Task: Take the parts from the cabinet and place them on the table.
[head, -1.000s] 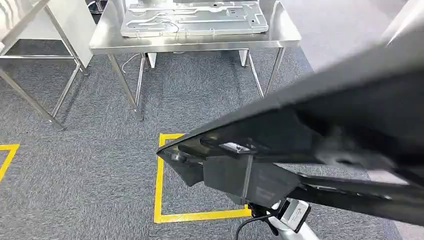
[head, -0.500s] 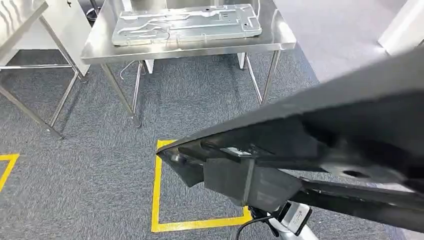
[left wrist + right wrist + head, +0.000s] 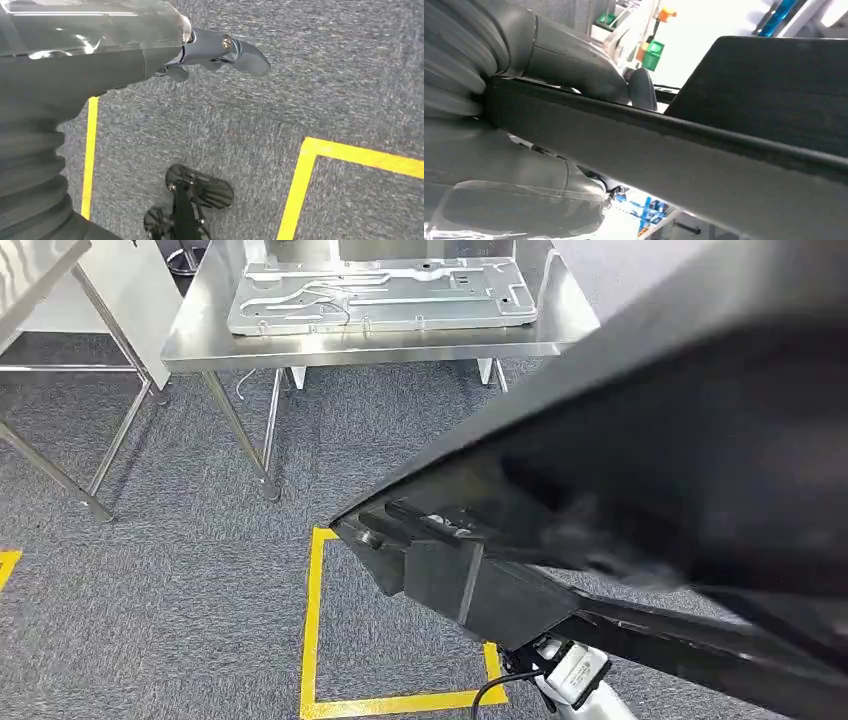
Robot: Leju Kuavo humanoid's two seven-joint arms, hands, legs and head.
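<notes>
A large black panel part (image 3: 650,460) fills the right of the head view, tilted, its lower corner hanging over the carpet. My right hand (image 3: 574,65) grips the black panel (image 3: 724,150) by its edge, thumb on one side and palm on the other. My left hand (image 3: 210,50) hangs over the carpet and holds nothing, thumb stretched out. Ahead stands a steel table (image 3: 380,348) with a flat silver metal plate (image 3: 380,295) lying on it.
A yellow taped square (image 3: 312,620) marks the grey carpet in front of the table. A second steel table (image 3: 40,270) stands at the far left, with its legs (image 3: 95,500) reaching the floor. Open carpet lies between me and the tables.
The whole view has shifted, so the camera has moved. The black panel now rises higher and covers more of the right side, up to the table's right end.
</notes>
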